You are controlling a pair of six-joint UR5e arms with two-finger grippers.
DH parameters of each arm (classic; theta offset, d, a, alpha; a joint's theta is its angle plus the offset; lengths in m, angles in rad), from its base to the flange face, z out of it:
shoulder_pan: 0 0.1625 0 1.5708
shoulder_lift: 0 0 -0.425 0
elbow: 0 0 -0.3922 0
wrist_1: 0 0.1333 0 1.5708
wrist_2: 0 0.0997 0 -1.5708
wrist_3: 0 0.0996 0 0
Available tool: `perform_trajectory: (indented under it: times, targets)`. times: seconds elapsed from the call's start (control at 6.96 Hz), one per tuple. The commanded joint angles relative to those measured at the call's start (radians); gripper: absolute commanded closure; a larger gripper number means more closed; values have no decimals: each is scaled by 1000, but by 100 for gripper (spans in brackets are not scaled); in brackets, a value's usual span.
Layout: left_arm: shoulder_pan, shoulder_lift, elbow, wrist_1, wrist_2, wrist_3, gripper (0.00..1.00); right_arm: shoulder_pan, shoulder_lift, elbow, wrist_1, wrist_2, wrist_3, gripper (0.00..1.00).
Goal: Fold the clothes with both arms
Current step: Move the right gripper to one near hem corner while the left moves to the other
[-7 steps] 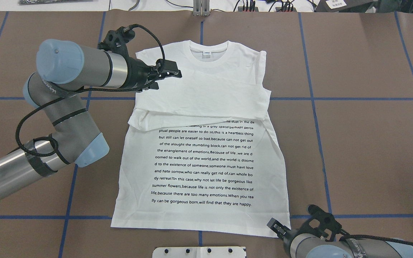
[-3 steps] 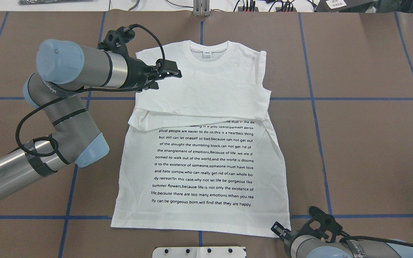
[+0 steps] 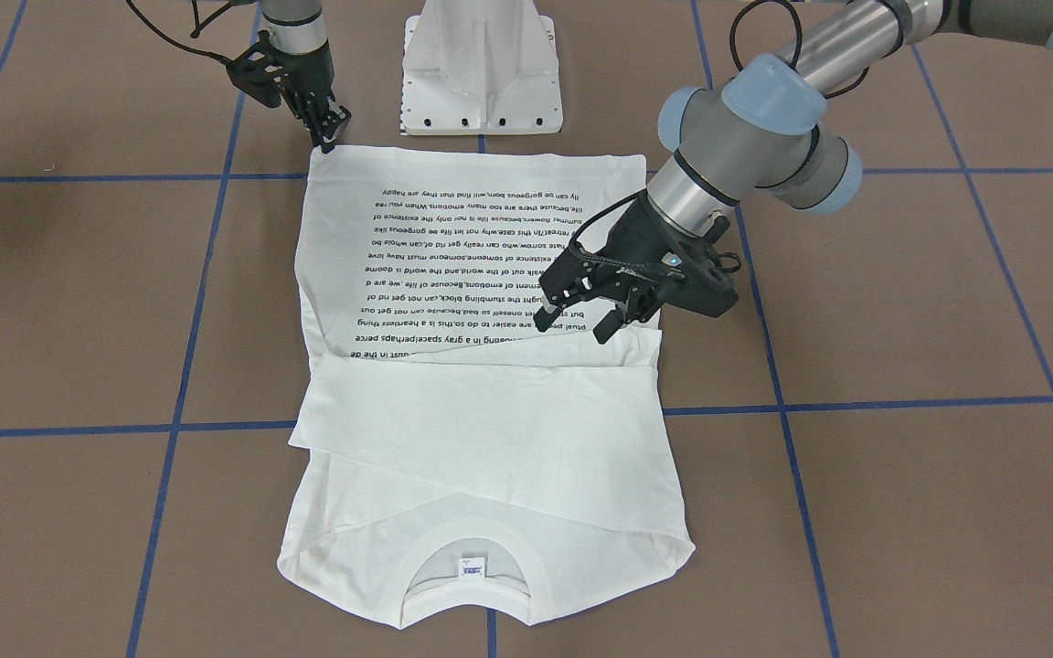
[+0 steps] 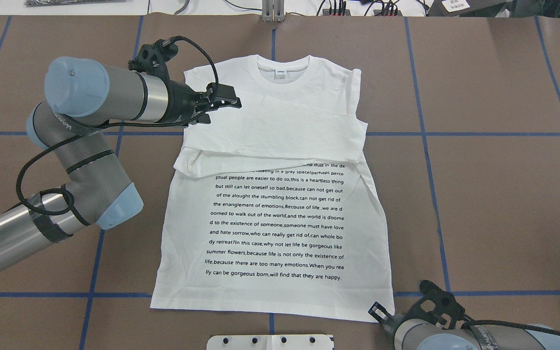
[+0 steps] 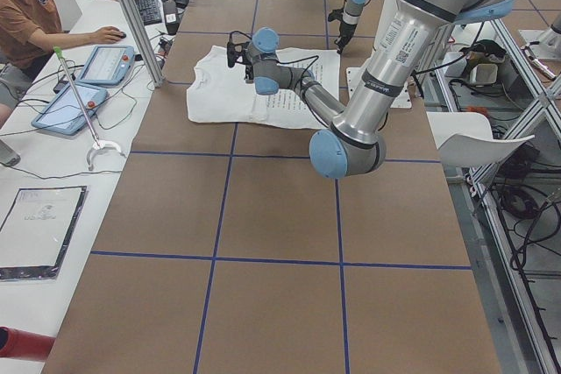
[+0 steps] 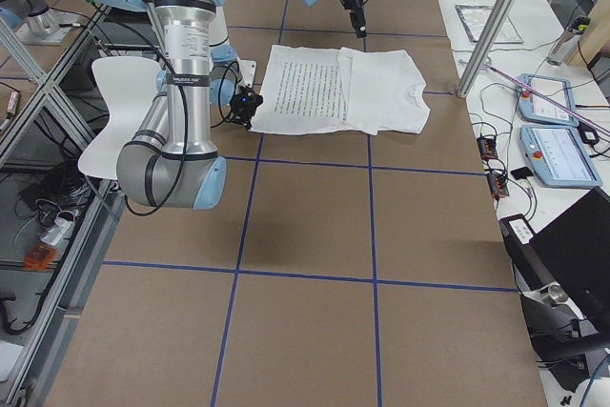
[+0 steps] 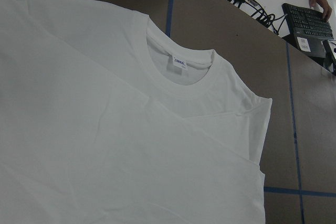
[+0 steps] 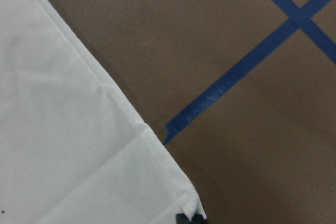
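The white T-shirt (image 4: 275,218) lies flat, text side up, collar at the far end, both sleeves folded across the chest; it also shows in the front view (image 3: 481,429). My left gripper (image 4: 226,103) is open and empty, a little above the shirt's left shoulder, its two fingers apart in the front view (image 3: 574,326). The left wrist view shows the collar and neck label (image 7: 179,62). My right gripper (image 4: 376,310) sits at the hem's near right corner (image 3: 327,139), fingers tapered together. In the right wrist view the hem corner (image 8: 178,198) meets a black fingertip (image 8: 189,217).
The white pedestal base (image 3: 481,82) stands just behind the hem. Blue tape lines (image 4: 426,133) cross the brown table. An operator (image 5: 26,6) sits at a side desk with tablets (image 5: 79,102); a metal post (image 6: 496,35) stands beside the table.
My left arm has pulled slightly left, away from the shirt's middle. My right gripper has shifted a little toward the near table edge at the hem corner. The shirt has not moved.
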Motion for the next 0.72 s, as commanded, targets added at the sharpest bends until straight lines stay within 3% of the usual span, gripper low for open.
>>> perform_trajectory:
  times: [0.0, 0.14, 0.43, 0.57]
  targets:
    - [28, 77, -39, 10, 8, -6, 6, 2, -5, 26, -1, 11, 10, 100]
    - [104, 164, -118, 39, 76, -21, 8, 2, -5, 26, -1, 11, 8, 100]
    - [284, 288, -328, 262, 242, -104, 9, 2, -1, 24, -1, 11, 8, 100]
    - [386, 403, -425, 267, 303, -126, 13, 2, -1, 21, -1, 14, 8, 100]
